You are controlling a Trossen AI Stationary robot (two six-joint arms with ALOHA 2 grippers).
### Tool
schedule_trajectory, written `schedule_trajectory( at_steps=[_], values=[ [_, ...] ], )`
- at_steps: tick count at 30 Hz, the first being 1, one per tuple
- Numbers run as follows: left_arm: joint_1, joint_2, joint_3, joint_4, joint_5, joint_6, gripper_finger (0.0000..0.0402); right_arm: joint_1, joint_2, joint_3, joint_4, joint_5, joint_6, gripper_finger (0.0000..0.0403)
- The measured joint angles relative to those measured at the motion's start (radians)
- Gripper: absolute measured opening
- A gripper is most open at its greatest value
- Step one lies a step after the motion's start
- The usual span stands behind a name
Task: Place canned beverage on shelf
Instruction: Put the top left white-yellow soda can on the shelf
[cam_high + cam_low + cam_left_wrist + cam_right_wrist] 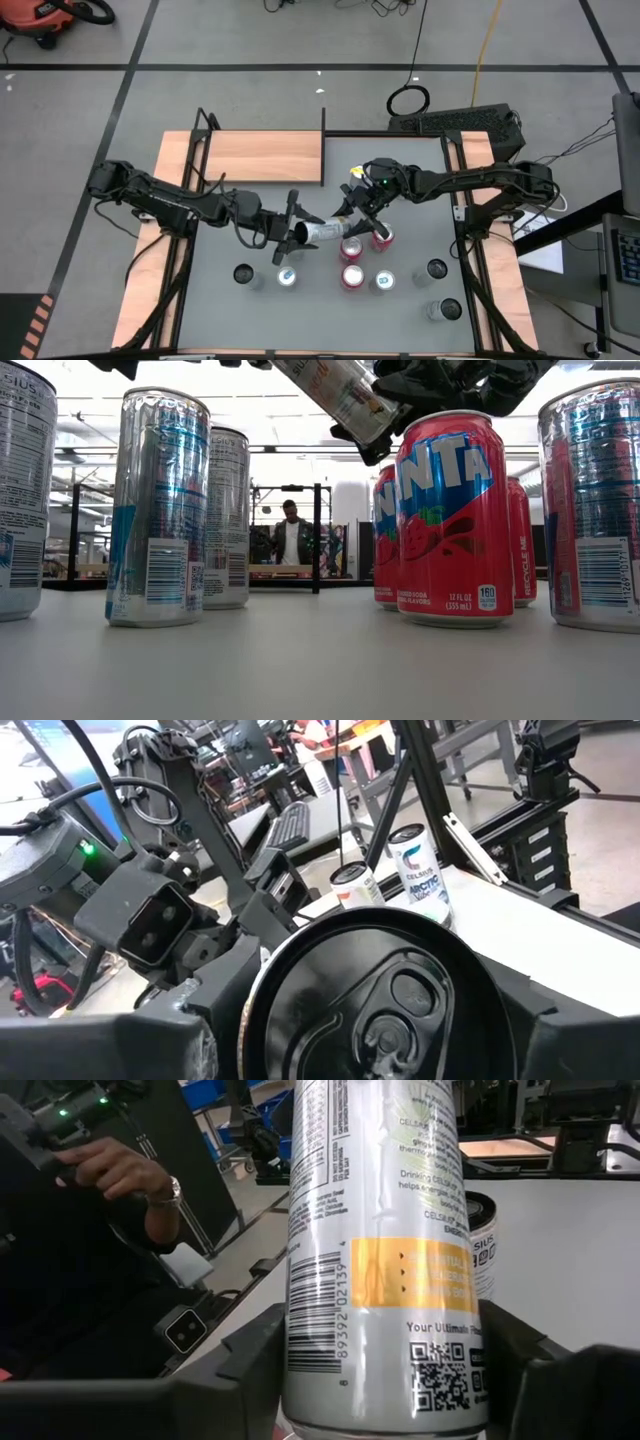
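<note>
A slim silver can (320, 233) hangs tilted above the table's middle, between my two grippers. My right gripper (352, 222) is part open around its base end. My left gripper (292, 238) reaches in from the left, its fingers standing close on either side of the can's black lid end (390, 1000). In the low view the can (340, 395) slants down toward the right, above a red can (450, 520). The shelf (265, 157), a light wood board with black posts, stands at the table's far left with nothing on it. My left gripper has its fingers (170, 1040) hard by the rim of the lid end; I cannot tell whether they touch it. My right gripper has the can's side wall near the base (300, 1370) between its two fingers, coming from the table's right and lying roughly along the can. The can is lifted clear, tilted.
Below the held can stand three red cans (352, 277) and several silver and dark-topped ones (287, 277), (436, 269) across the table's near half. A person's hand (120, 1175) shows beyond the table, and a person (292, 532) stands in the room behind.
</note>
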Motion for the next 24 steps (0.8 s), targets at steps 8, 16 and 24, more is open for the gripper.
schedule_trajectory(
  at_steps=[8,16,24],
  values=[
    [0.009,0.001,0.000,-0.070,-0.124,-0.120,0.0253,0.001,-0.001,0.001,-0.012,0.216,0.008,0.0264],
    [0.060,-0.002,-0.003,-0.114,-0.280,-0.292,0.0253,0.020,-0.040,0.003,-0.051,0.497,-0.063,0.0318],
    [0.143,-0.006,0.029,-0.139,-0.297,-0.494,0.0253,0.123,-0.051,0.002,-0.058,0.838,-0.155,0.0320]
  ],
)
